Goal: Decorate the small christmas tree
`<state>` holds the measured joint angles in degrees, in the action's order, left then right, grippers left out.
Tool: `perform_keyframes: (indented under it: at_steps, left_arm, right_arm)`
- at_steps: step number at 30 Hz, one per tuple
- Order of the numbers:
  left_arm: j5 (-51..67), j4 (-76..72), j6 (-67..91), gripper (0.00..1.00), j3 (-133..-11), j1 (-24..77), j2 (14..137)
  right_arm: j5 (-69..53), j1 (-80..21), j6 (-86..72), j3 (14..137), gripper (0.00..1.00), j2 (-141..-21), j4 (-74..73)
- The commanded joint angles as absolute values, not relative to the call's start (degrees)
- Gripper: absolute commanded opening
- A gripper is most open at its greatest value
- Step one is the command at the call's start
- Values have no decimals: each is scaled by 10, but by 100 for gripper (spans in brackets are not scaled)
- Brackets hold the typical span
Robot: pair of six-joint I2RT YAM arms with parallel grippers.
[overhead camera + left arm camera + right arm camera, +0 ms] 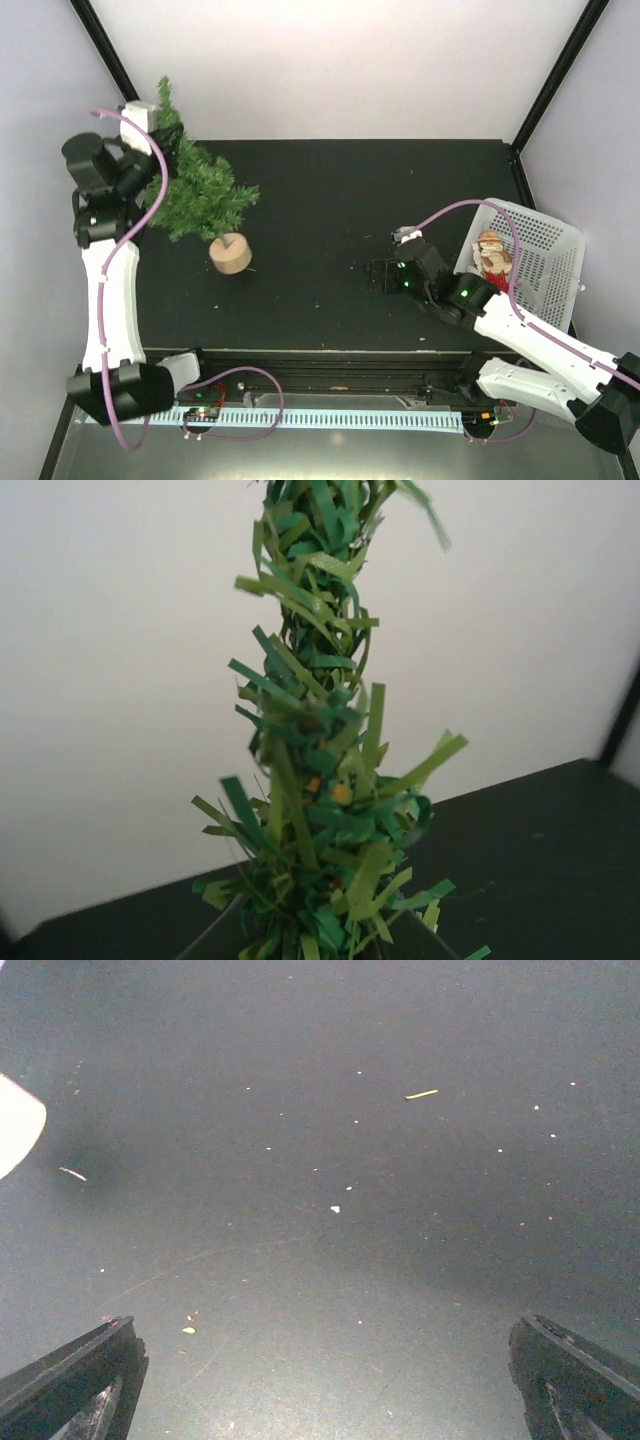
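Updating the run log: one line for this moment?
left gripper: shut on small bristly dark-green christmas tree | right gripper: open, empty, over black table | white plastic basket: tan-and-red ornament inside

I see the small christmas tree (200, 190) in mixed dark and yellow-green needles, its base (230, 253) pale tan. The table (330, 190) is matte black, flecked with pale specks, and the basket (552, 238) is white, dotted with holes.
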<state>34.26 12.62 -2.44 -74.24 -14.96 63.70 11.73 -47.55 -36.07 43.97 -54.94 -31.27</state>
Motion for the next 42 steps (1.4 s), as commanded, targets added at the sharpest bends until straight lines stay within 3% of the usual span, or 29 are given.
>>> perform_keyframes:
  at_steps: [1,15,32,42]
  left_arm:
    - [486,96,48,2,-859,-107,709]
    - [417,154,-123,2,-951,145,847]
    - [364,71,-79,2,-1002,225,916]
    - [400,-21,12,2,-984,233,937]
  right_arm:
    - [162,-479,-352,443,100,-563,-296]
    - [244,-478,-357,458,100,-575,-308]
    - [250,-477,-359,442,100,-583,-302]
    - [256,-477,-359,424,100,-579,-297]
